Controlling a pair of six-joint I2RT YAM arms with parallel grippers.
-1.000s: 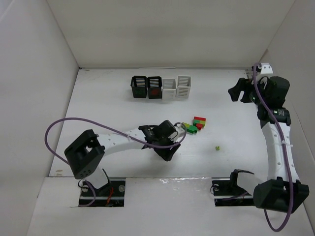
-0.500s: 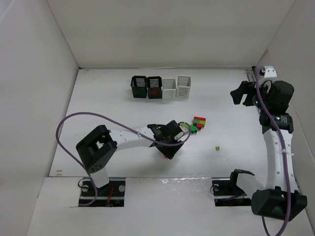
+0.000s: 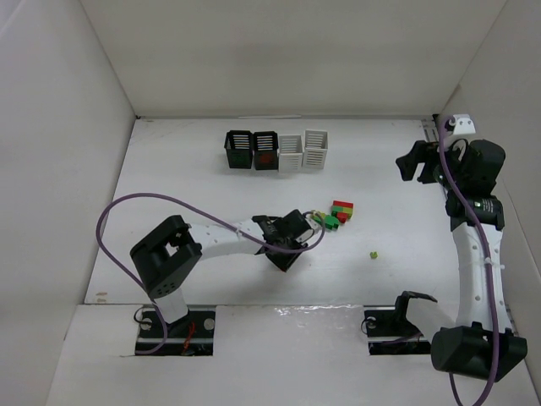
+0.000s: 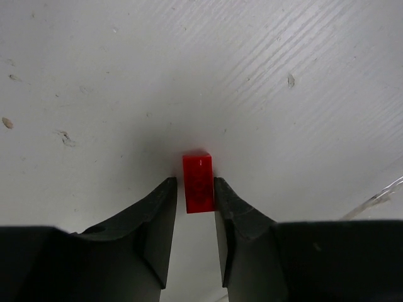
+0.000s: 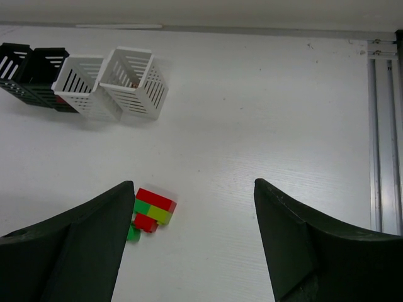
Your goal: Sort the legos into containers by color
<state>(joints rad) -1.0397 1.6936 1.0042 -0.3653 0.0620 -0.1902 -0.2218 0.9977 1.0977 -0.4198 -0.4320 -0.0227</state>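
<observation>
My left gripper [image 4: 195, 184] is low over the table with its jaws close on either side of a small red lego brick [image 4: 198, 182], whose far end touches the table. From above, this gripper [image 3: 286, 256] sits just left of a lego pile [image 3: 336, 213] of red, green and yellow-green bricks. One yellow-green brick [image 3: 373, 254] lies alone to the right. Four baskets stand in a row at the back: two black [image 3: 239, 149] [image 3: 266, 150] and two white [image 3: 290, 154] [image 3: 315, 150]. My right gripper [image 3: 412, 161] is open, empty and raised at the far right.
The right wrist view shows the lego pile [image 5: 151, 211] below its open gripper [image 5: 194, 182], the white baskets [image 5: 135, 82] at upper left, and a metal rail [image 5: 384, 132] along the right edge. White walls enclose the table on three sides.
My left arm's shoulder and elbow have swung right and its gripper has shifted slightly toward the pile. My right arm has moved only very slightly and then held still.
</observation>
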